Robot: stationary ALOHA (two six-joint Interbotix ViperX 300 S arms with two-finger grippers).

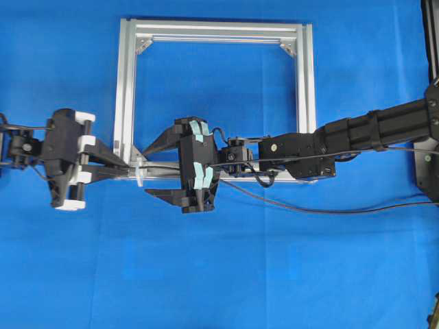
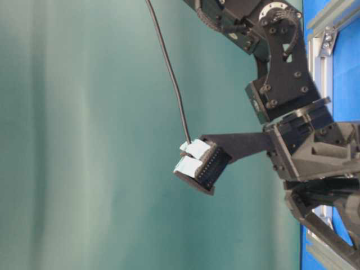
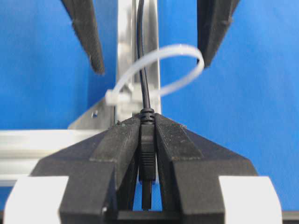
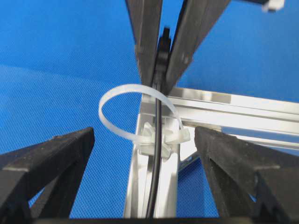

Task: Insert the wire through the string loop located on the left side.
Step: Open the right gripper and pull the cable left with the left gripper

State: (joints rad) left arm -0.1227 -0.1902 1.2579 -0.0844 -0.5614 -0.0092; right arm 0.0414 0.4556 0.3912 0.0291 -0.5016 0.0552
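Note:
The wire (image 3: 141,56) is a thin black cable. Its plug end (image 3: 147,144) is clamped in my left gripper (image 3: 147,120), which is shut on it just left of the silver frame's lower-left corner (image 1: 123,154). From there the wire runs through the white string loop (image 3: 184,52) and on along the frame's bottom bar. My right gripper (image 4: 143,133) stands open, one finger on each side of the loop (image 4: 122,91) and the wire (image 4: 156,154), touching neither. From overhead, the left gripper (image 1: 129,166) and right gripper (image 1: 146,173) face each other across the loop (image 1: 140,173).
The square aluminium frame (image 1: 218,31) lies on the blue cloth. The wire's slack (image 1: 329,209) trails right, in front of the frame, under the right arm (image 1: 370,133). Metal corner brackets (image 1: 143,45) sit inside the frame's corners.

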